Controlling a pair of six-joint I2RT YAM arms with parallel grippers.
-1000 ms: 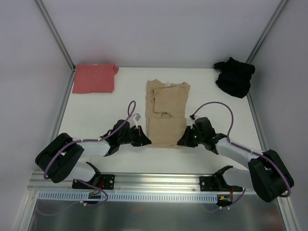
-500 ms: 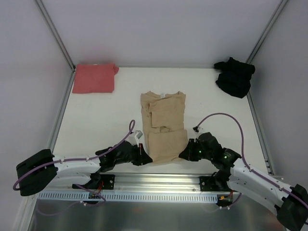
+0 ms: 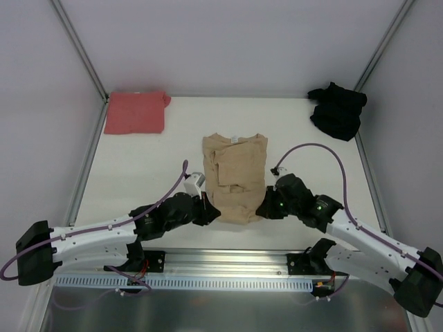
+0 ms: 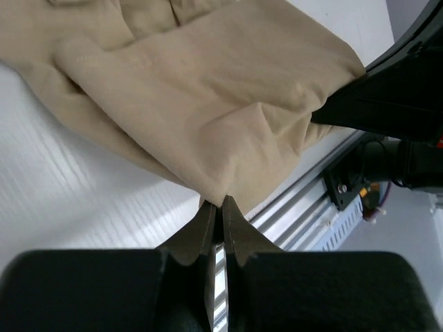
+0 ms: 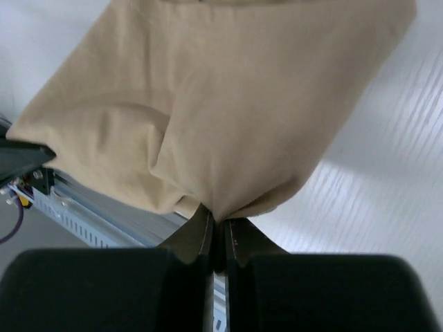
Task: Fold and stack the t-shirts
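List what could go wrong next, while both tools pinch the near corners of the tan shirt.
1. The left tool and right tool each grip only a thin pinch at a corner of the tan shirt, so a corner might slip free mid-fold.
2. The cloth bunches around each pinch, so the fold may land creased.
3. The flaps folded in on the far half look loose, and a tug could pull them open.
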